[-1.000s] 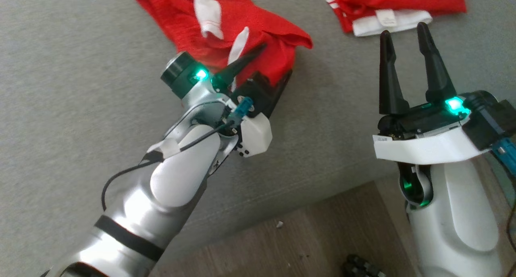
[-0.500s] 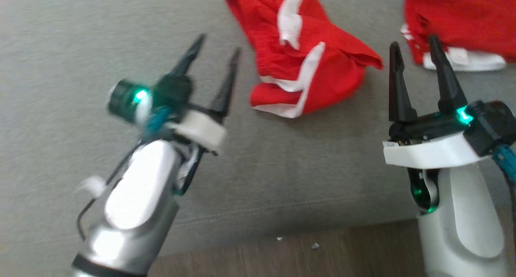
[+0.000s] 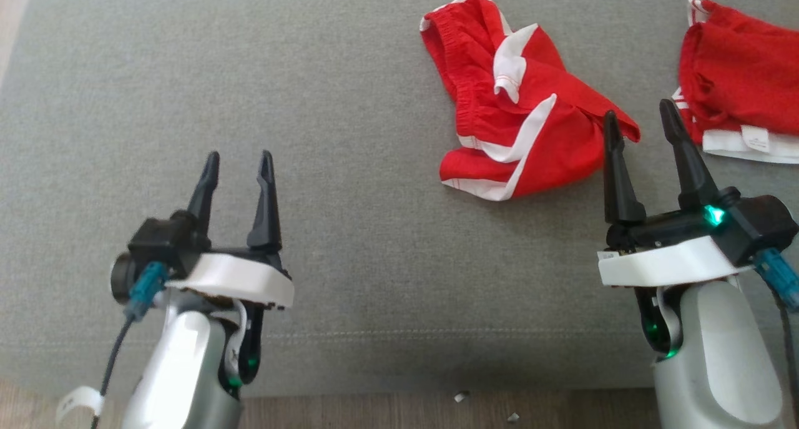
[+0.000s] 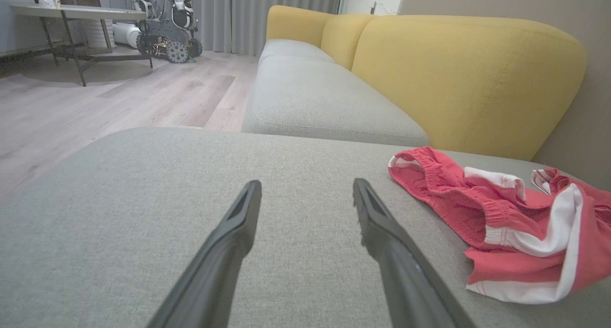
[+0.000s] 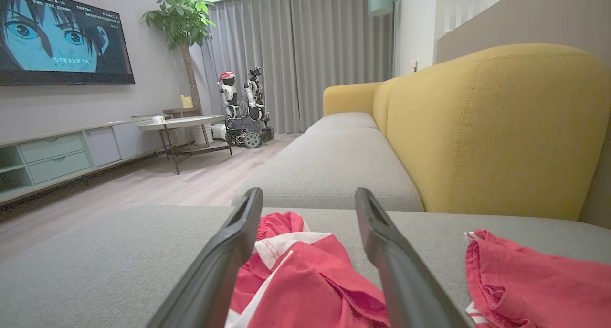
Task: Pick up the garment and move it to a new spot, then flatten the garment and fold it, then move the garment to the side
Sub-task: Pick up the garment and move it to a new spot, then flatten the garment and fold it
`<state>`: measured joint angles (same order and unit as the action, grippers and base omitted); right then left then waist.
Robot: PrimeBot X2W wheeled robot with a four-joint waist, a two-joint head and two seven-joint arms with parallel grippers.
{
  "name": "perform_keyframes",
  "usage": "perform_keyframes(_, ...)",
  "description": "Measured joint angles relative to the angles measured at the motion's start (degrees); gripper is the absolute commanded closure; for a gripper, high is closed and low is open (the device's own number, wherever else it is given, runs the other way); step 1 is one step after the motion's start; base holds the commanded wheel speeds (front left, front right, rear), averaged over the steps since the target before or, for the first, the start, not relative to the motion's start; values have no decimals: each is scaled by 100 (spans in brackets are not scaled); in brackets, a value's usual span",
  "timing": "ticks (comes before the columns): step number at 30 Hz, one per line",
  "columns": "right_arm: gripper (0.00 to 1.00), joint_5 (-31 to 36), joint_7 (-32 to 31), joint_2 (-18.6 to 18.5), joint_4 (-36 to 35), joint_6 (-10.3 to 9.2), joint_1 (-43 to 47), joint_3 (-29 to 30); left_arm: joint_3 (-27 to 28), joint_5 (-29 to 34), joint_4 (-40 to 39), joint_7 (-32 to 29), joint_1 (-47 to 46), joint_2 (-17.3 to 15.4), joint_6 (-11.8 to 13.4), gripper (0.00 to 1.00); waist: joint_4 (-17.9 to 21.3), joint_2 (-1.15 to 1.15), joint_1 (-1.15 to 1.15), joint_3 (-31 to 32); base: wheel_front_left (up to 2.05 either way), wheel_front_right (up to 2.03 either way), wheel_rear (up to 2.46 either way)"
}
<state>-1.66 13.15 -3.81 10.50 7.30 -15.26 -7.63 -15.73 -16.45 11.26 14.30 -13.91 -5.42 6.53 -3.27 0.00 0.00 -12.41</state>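
Plainly, both grippers are empty. The left gripper stands wide over bare grey seat, well apart from any cloth. The right gripper is just as wide, its left finger tip at the near right edge of the shorts; whether it touches cloth I cannot tell. In the right wrist view the shorts lie between and below its fingers.

The shorts lie crumpled on the seat, right of centre, waistband far, one leg bunched over the other. They are not flat or folded, so I judge the job to be at the pick-up or the start of flattening. Next, each gripper needs a separate corner or hem: the right one is near, while the left must cross open seat to the waistband side.

A second red garment lies just right of the shorts, near the right gripper, and could get snagged in a wide sweep. The yellow backrest bounds the right side and the floor the near edge. The left half of the seat gives room for spreading.
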Motion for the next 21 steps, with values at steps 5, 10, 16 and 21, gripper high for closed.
perform_keyframes(5, 0, 0, -49, -23, -11, -1, -3, -11, 19, 26, -83, 0, 74, 141, -135, 0, -72, 0, 0, -41, 0, 0, 0)
perform_keyframes(10, 0, 1, -100, -46, -47, 0, -15, -79, 4, 75, -46, 0, 61, 213, -279, 0, -30, 0, 0, -108, 0, 0, 0)
perform_keyframes(16, 0, -1, -99, -44, -34, 0, -20, -163, -49, 75, 200, 0, -75, 242, -463, 0, 169, 0, 0, -177, 0, 0, 0)
perform_keyframes(21, 0, -3, -90, -36, -16, 0, -30, -180, -341, 97, 619, 0, -427, 260, -717, 0, 460, 0, 0, -266, 0, 0, 0)
